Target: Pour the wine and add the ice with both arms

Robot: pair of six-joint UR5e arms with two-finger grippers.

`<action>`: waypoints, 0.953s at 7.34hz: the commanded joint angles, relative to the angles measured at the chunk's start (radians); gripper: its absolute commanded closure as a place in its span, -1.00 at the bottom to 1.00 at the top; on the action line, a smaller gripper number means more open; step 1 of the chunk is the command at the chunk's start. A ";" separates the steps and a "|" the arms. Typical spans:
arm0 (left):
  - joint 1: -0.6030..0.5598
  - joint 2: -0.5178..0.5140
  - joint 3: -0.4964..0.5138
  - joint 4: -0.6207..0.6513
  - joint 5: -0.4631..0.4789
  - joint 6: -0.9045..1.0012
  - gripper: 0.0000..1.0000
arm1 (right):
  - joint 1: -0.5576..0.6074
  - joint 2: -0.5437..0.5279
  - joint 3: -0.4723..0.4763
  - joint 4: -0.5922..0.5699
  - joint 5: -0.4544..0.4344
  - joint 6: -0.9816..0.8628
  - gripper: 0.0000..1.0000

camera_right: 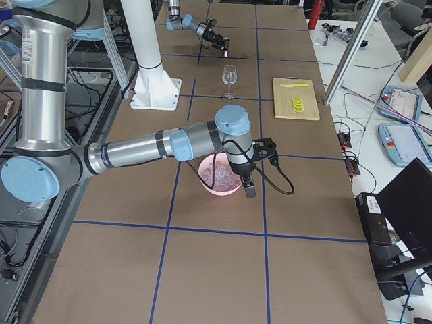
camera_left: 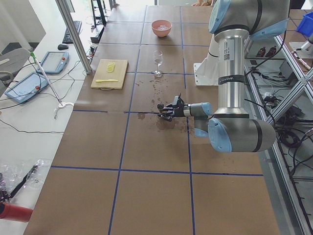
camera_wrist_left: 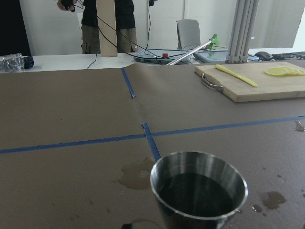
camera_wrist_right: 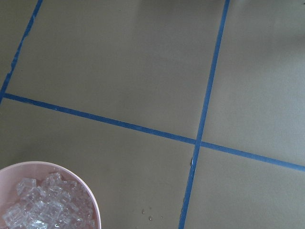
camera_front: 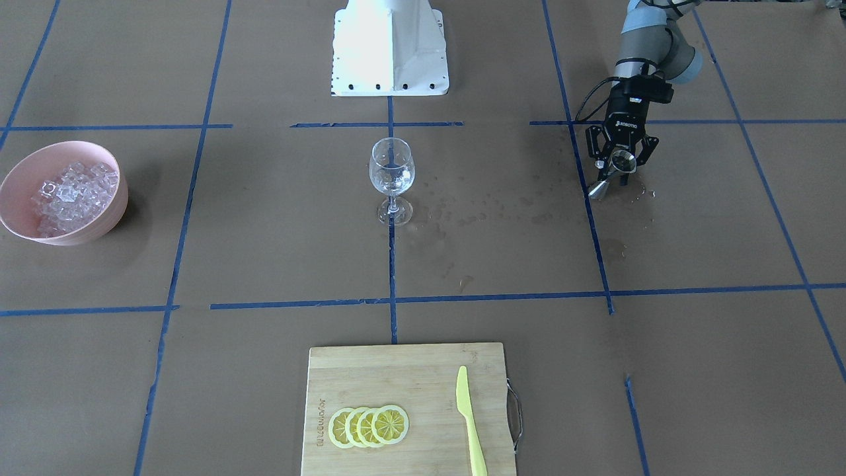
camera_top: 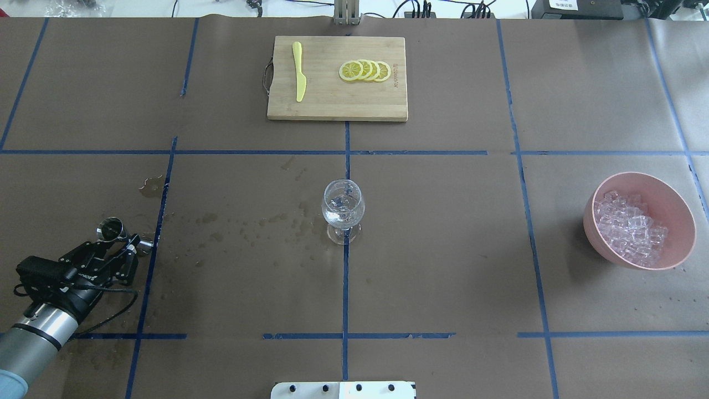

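Overhead exterior view shows a brown-paper surface (camera_top: 443,249) gridded in blue tape, with dark wet spots (camera_top: 249,224) dotting it between the stemmed glass (camera_top: 343,210) at centre and the left pincer (camera_top: 133,243), clamped on an upright steel measuring cup (camera_top: 111,228). Ice (camera_top: 631,230) fills a pink bowl (camera_top: 681,221) on the robot's right. A cutting board (camera_top: 332,105) carries lemon slices (camera_top: 365,70) and a knife (camera_top: 299,72). A desk (camera_left: 19,112) with tablets (camera_left: 51,62) runs alongside. The right pincer (camera_right: 248,185), above the bowl, is wide open and holds nothing. Whether wine sits in cup or glass is unclear.
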 commanded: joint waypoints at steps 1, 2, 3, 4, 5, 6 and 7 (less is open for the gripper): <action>0.007 -0.002 0.001 0.000 0.000 0.000 0.06 | 0.000 0.000 0.000 0.000 0.000 0.000 -1.00; 0.010 -0.002 0.001 0.002 0.000 0.000 0.06 | 0.000 -0.002 0.000 0.000 -0.001 0.000 -1.00; 0.016 -0.003 0.001 0.000 0.000 0.000 0.06 | 0.000 -0.002 0.000 0.000 -0.001 0.000 -1.00; 0.016 -0.005 0.001 0.002 0.000 0.000 0.06 | 0.000 0.000 0.000 0.000 0.000 0.000 -1.00; 0.017 -0.006 0.001 0.002 0.000 0.000 0.06 | 0.000 -0.002 0.000 -0.001 -0.001 0.000 -1.00; 0.019 -0.006 0.001 0.000 0.000 0.002 0.06 | 0.000 -0.002 0.000 -0.001 -0.001 0.000 -1.00; 0.019 -0.006 0.000 0.000 0.000 0.000 0.05 | 0.000 -0.002 0.000 -0.001 -0.001 0.000 -1.00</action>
